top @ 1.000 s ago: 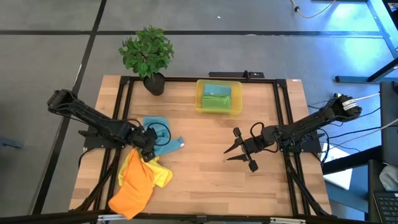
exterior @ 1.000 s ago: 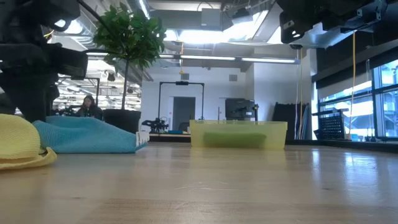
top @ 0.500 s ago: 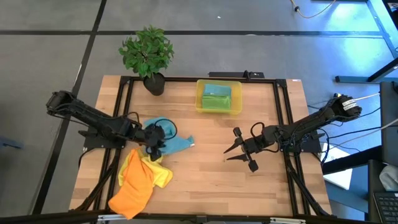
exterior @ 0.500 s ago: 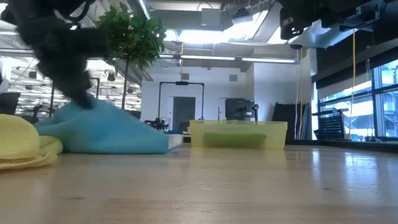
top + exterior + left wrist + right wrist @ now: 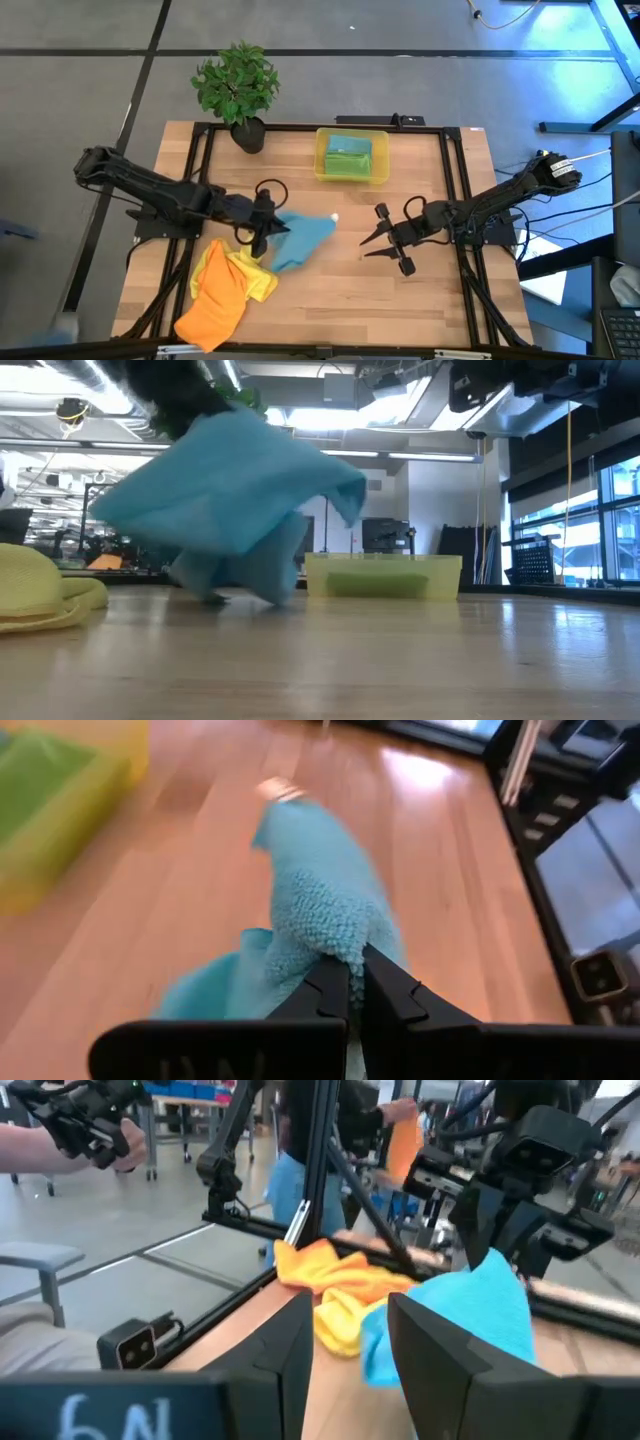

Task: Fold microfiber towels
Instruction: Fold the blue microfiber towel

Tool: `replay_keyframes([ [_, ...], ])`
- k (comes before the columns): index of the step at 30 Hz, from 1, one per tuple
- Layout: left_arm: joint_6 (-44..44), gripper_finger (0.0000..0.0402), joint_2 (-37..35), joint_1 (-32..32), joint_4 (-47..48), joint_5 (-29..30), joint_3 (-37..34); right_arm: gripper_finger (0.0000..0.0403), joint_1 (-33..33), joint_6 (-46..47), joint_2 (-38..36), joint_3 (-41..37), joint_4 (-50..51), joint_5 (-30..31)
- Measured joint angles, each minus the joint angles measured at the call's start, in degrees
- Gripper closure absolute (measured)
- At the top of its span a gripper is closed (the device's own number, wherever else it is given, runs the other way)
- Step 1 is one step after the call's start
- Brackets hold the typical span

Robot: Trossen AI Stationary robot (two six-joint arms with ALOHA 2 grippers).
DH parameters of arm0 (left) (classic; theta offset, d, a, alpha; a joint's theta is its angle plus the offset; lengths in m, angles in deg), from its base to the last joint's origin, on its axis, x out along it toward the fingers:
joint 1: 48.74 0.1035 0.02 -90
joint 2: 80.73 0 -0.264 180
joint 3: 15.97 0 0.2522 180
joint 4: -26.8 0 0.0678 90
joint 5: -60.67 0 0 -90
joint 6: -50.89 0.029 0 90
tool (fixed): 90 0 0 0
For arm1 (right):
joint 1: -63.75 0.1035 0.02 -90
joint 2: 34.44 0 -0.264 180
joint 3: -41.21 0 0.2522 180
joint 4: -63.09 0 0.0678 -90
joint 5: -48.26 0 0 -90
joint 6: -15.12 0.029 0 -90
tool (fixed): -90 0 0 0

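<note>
Wooden table (image 5: pixel 400 300) (black-framed) | left hand (image 5: pixel 268 226) clamps teal towel (image 5: pixel 300 240)

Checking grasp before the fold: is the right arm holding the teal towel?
No: in the high view the left gripper is shut on the teal towel, while the right gripper holds nothing.

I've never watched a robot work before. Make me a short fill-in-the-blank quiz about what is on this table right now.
1. The left gripper is shut on the ____ towel.
2. The folded towels in the yellow bin are teal and ____.
3. The orange towel lies beside the ____ towel.
4. The right gripper holds ____.

Missing words: teal; green; yellow; nothing
</note>
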Motion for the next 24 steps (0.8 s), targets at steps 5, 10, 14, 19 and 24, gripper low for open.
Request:
replay_keyframes([
  [5, 2.2, 0.0401, 0.0, 0.0, -0.1, 0.4, 3.5, 0.0270, 0.0, -1.7, 0.0, 0.0, -4.1, 0.0],
  [10, 3.1, 0.0401, 0.0, 0.0, 0.0, 1.5, 5.3, 0.0270, -0.1, -1.8, 0.0, 0.2, -5.9, 0.0],
  [14, 4.5, 0.0401, 0.0, 0.3, -0.1, 1.5, 5.7, 0.0270, -0.2, -1.9, 0.0, 2.5, -2.7, 0.0],
  [19, 5.5, 0.0401, 0.0, 1.9, -2.4, 0.9, 5.7, 0.0270, -1.4, -2.0, 0.0, 8.2, 8.9, 0.5],
  [24, 5.9, 0.0401, 0.0, 2.6, -4.9, 0.3, 5.7, 0.0270, -2.0, -2.1, 0.0, 10.8, 15.9, 3.4],
])
